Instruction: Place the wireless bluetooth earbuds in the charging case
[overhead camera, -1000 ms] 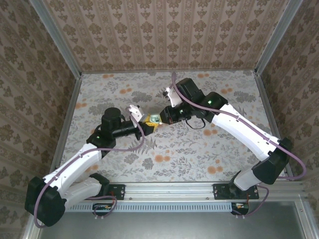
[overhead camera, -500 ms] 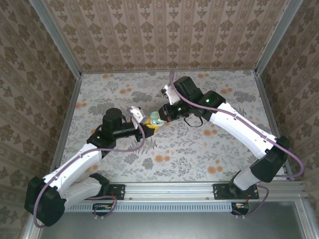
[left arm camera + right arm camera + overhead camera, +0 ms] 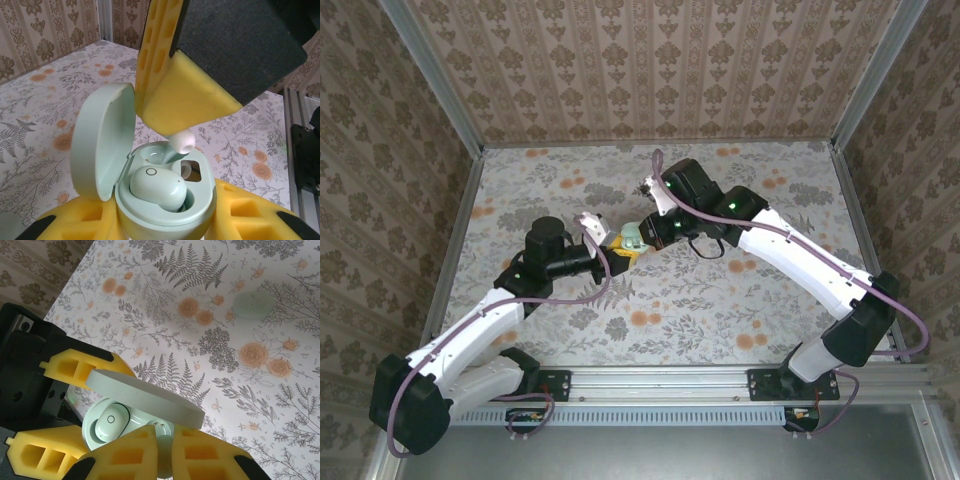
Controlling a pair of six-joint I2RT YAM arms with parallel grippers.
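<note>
My left gripper is shut on the mint charging case, which stands upright with its lid open. One mint earbud sits in the case's near socket. My right gripper is shut on the second earbud, whose white tip hangs just above the empty far socket. The right wrist view shows the lid, the seated earbud and the empty socket just past my fingers. From above, both grippers meet over the case at mid-table.
A small mint oval thing lies on the flowered table beyond the case. Metal rails and patterned walls enclose the table. The right arm reaches in from the right.
My right gripper has moved left with its earbud, closing in over the open case. The left arm and the case have stayed put.
</note>
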